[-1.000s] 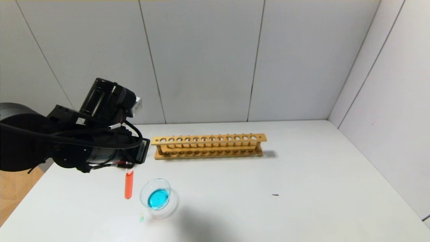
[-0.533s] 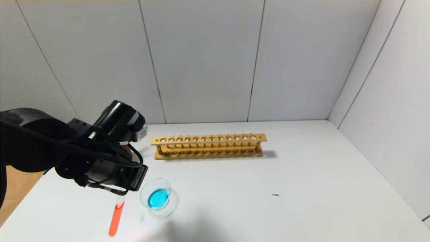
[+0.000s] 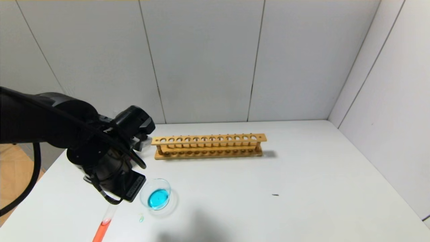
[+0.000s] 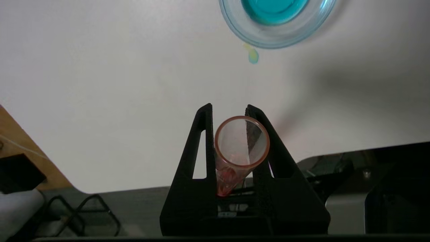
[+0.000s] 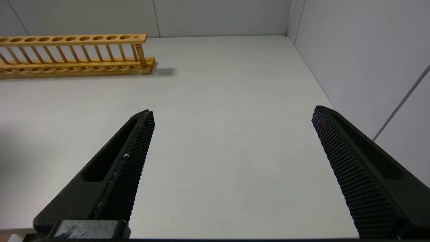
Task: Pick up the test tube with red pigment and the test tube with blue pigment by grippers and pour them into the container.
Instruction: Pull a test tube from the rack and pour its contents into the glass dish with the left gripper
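- My left gripper [image 4: 229, 112] is clamped on the slim clear glass test tube with orange-red liquid [image 4: 239, 148]; on my left wrist camera I look straight into the tube's open mouth, held between the two black fingers [image 4: 201, 141].
- From the head camera, that gripper [image 3: 112, 201] hangs over the near-left part of the white table [image 3: 302, 188], and the tube [image 3: 102, 228] slants down out of it toward the near edge, the red liquid sitting in its lower end.
- The small round clear glass dish [image 3: 155, 197] stands just beside the gripper on its right, with teal-blue liquid pooled in it.
- A small greenish drop [image 3: 141, 219] lies on the table next to the dish.
- The long wooden test tube rack [image 3: 208, 146] stands farther back.
- My right gripper [image 5: 231, 121] sits with its jaws wide apart above the bare right side of the table, holding nothing.
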You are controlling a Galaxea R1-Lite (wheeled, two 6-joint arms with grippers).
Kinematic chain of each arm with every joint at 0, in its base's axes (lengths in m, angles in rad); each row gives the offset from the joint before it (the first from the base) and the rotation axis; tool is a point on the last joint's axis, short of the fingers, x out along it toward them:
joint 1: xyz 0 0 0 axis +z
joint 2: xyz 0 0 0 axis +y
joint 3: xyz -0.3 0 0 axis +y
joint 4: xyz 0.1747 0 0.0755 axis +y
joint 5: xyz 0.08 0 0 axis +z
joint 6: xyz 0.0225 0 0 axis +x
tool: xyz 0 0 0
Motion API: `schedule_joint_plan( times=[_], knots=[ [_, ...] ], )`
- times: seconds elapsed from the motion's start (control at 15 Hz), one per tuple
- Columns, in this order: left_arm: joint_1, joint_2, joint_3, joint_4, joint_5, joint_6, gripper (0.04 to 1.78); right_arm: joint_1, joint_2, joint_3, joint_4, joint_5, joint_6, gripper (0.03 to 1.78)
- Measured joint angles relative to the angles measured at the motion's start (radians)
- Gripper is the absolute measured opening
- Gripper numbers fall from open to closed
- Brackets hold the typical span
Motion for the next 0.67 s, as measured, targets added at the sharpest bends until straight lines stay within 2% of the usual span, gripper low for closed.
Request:
schedule_joint_plan(
  times=[0.2,0.67],
  knots=[
    [0.002,0.061,-0.073,0.095,-0.004,0.025,0.34,0.000,0.000,0.000,0.000,0.000,0.000,1.71],
    [0.014,0.186,-0.143,0.119,-0.001,0.077,0.34,0.000,0.000,0.000,0.000,0.000,0.000,1.71]
  ],
)
